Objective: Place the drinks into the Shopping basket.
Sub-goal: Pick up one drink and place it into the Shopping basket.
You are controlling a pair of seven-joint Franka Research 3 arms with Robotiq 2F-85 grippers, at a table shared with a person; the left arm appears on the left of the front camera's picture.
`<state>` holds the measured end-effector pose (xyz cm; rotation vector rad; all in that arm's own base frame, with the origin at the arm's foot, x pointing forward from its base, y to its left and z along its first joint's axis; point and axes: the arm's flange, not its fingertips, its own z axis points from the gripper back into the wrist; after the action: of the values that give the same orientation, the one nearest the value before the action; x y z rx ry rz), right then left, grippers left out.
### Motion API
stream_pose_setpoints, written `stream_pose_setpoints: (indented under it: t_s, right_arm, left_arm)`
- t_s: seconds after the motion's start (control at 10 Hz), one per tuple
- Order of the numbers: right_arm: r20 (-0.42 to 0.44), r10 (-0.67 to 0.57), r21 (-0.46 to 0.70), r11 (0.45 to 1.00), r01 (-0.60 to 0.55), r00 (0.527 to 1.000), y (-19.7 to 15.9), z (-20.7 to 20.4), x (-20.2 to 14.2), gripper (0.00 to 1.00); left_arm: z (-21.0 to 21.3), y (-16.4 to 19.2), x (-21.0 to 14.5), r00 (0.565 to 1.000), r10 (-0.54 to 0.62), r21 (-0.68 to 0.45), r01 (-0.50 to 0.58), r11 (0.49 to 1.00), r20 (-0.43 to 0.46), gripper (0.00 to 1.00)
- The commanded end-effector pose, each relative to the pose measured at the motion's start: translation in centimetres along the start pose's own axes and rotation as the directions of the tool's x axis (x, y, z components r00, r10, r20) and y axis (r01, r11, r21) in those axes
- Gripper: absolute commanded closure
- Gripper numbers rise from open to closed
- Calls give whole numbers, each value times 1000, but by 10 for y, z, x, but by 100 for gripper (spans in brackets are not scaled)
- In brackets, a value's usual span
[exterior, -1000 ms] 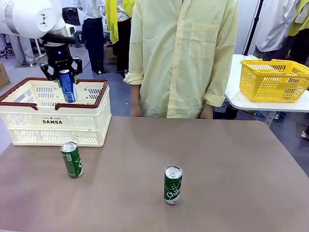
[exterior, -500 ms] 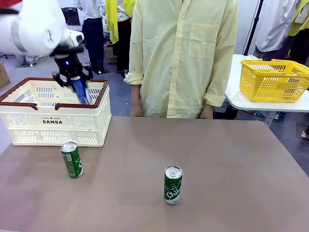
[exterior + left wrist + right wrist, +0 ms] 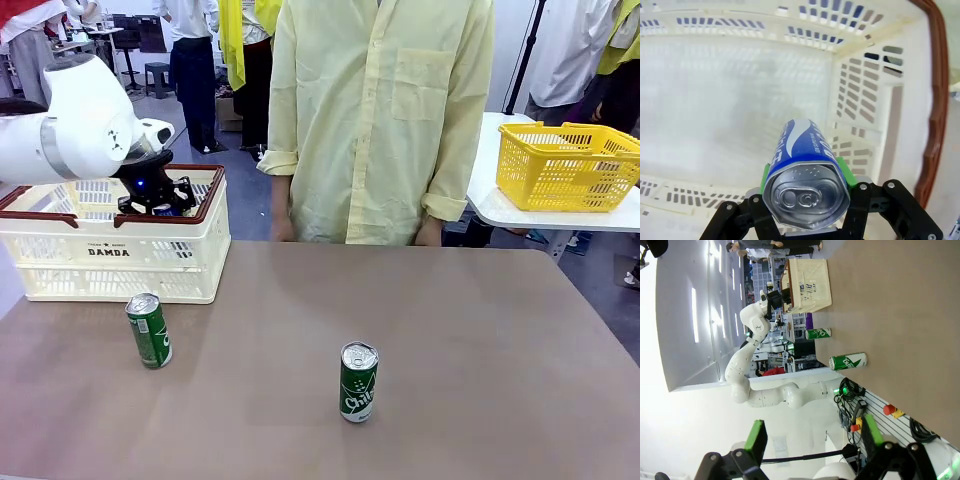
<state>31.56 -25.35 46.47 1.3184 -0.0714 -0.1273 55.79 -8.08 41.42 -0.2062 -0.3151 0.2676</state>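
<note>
Across the counter, front view: the Shopping basket (image 3: 110, 262) stands at the far left corner of the counter (image 3: 500, 330), with its "DAMDA" print facing the camera. The left fingers (image 3: 160, 205) reach down inside the basket, below its dark brown rim and toward its right end. The rim hides most of what they carry. Two green drinks stand upright on the counter outside the basket. The left green can (image 3: 149, 331) is just in front of the basket's near wall, close to the left edge. The middle green can (image 3: 358, 382) stands near the counter's centre, toward the near edge and well apart from the first. A person (image 3: 380, 120) in a pale yellow shirt stands at the far edge. A yellow mesh basket (image 3: 565, 165) sits on a white side table beyond the far right corner.

Left wrist view: the left fingers (image 3: 845, 172) are clamped on the blue drink can (image 3: 802, 145), green pads against its sides just under the silver top. The top faces the camera. The can's body points into the basket, over the pale floor and near a slotted corner wall (image 3: 865, 115). Whether it touches the floor cannot be told.

Right wrist view: the right fingers (image 3: 756, 437) stand wide open, well away from the counter's near edge. Farther off are the basket (image 3: 807, 285) and both green cans (image 3: 818, 333) (image 3: 848, 360).
</note>
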Motion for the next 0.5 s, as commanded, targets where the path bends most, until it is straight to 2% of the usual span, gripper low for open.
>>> stream_pose_setpoints:
  t_s: [0.0, 0.2, 0.3, 0.4]
  right_arm:
    - [-12, -14, -10, 1000, 14, 1000, 5, 1, -2, 0]
    - [-12, -14, -10, 1000, 14, 1000, 5, 1, -2, 0]
    - [-12, -14, -10, 1000, 14, 1000, 5, 1, -2, 0]
    - [-12, -14, -10, 1000, 14, 1000, 5, 1, -2, 0]
  left_arm:
    - [-2, 7, 4, 1000, 6, 41, -8, 999, 26, 100]
    - [-12, 13, 5, 1000, 15, 74, -15, 997, 3, 97]
    - [-13, 14, 6, 1000, 26, 95, -27, 995, 10, 54]
    - [-13, 14, 6, 1000, 29, 114, -30, 993, 11, 0]
